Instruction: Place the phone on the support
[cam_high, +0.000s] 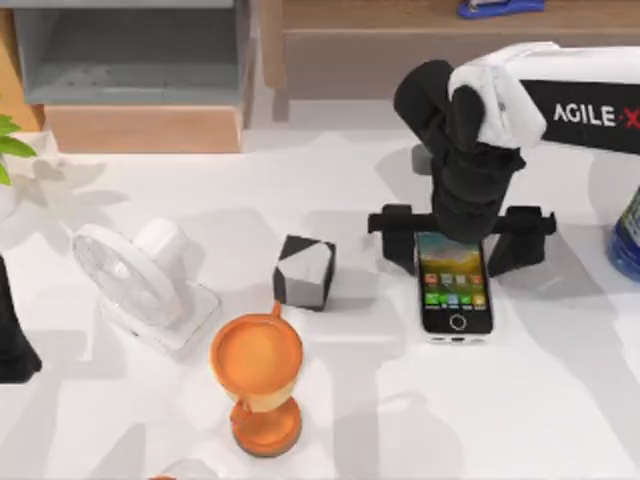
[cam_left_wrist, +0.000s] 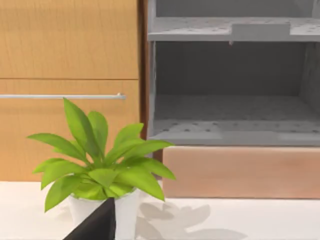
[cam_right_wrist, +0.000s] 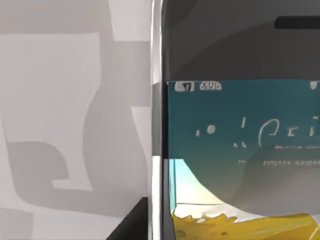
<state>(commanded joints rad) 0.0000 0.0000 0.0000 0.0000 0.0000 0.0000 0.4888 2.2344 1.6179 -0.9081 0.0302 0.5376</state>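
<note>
Right of bench centre: right gripper over phone, jaws spread wide, phone gripped. Phone flat on bench; lift, placing left. L arm parked far left, jaw state unclear.

A: Item one, landmark: grey open-fronted shelf unit, perforated floor, on a pale wooden plinth.
B: Beside it?
A: Light-wood cabinet panel with slim metal rail; wooden ledge on the unit's other side.
B: In front?
A: White tabletop, soft grey shadows.
</note>
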